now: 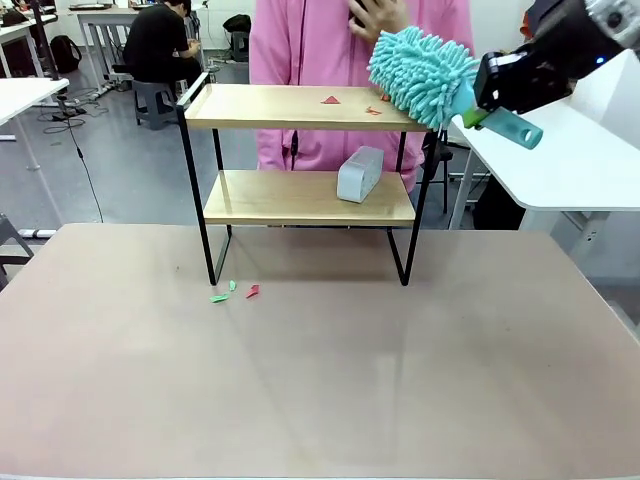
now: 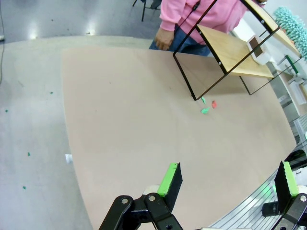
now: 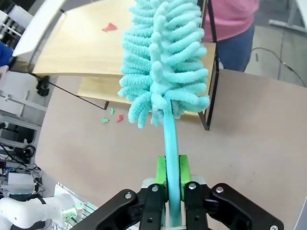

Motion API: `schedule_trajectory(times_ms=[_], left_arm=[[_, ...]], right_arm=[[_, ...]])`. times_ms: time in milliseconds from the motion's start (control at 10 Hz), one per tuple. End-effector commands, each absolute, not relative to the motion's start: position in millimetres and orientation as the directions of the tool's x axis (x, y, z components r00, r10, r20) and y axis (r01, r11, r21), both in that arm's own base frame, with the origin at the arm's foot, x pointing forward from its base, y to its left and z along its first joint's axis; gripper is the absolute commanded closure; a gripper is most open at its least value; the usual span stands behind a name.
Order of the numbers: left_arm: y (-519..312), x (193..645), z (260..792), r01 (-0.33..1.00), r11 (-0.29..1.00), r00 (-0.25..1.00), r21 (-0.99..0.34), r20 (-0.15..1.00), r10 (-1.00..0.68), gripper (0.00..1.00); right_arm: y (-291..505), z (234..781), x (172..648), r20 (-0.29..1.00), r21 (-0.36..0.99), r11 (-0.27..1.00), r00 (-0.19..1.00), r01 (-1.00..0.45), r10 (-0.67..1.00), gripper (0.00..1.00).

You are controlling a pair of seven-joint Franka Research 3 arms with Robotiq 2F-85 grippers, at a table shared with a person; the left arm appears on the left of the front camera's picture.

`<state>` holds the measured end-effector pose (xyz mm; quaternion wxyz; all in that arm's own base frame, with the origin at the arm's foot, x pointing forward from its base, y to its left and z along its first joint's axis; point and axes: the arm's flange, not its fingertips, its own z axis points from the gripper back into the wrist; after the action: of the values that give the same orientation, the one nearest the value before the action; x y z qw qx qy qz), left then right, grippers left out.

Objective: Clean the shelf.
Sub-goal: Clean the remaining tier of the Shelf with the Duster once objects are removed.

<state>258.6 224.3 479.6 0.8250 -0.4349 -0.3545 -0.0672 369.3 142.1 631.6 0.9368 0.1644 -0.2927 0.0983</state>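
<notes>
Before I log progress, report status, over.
Right tool shut on duster, head at top right of shelf. Left tool open, above table. Red scraps on top board; grey box on lower board.

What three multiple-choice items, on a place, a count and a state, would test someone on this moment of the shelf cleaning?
1. Where on the shelf does the grey box sit?
A. top board
B. hooked on the frame
C. lower board

2. How many paper scraps lie on the table by the shelf's leg?
A. one
B. three
C. six

3. What state is the left gripper in?
A. open, empty
B. shut on a cloth
C. shut on a scrap

1 C: the box rests on the lower board.
2 B: two green and one red lie there.
3 A: its pads stand wide apart with nothing between.
</notes>
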Motion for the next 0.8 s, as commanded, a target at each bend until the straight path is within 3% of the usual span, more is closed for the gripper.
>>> schedule_trajectory(times_ms=[0, 300, 700], left_arm=[[223.4, 258.3, 480.9, 0.44, 0.608, 0.724, -0.661, 0.662, 0.195, 0.0], [223.4, 258.3, 480.9, 0.44, 0.608, 0.724, -0.661, 0.662, 0.195, 0.0], [223.4, 258.3, 480.9, 0.44, 0.608, 0.724, -0.661, 0.662, 0.195, 0.0]], right_arm=[[157.7, 631.8, 374.7, 0.567, 0.259, 0.93, 0.821, -0.262, 0.074, 0.88], [165.9, 630.8, 380.7, 0.569, 0.3, 0.901, 0.817, -0.313, 0.094, 0.88], [174.3, 622.3, 387.7, 0.494, 0.452, 0.699, 0.808, -0.554, 0.321, 0.88]])
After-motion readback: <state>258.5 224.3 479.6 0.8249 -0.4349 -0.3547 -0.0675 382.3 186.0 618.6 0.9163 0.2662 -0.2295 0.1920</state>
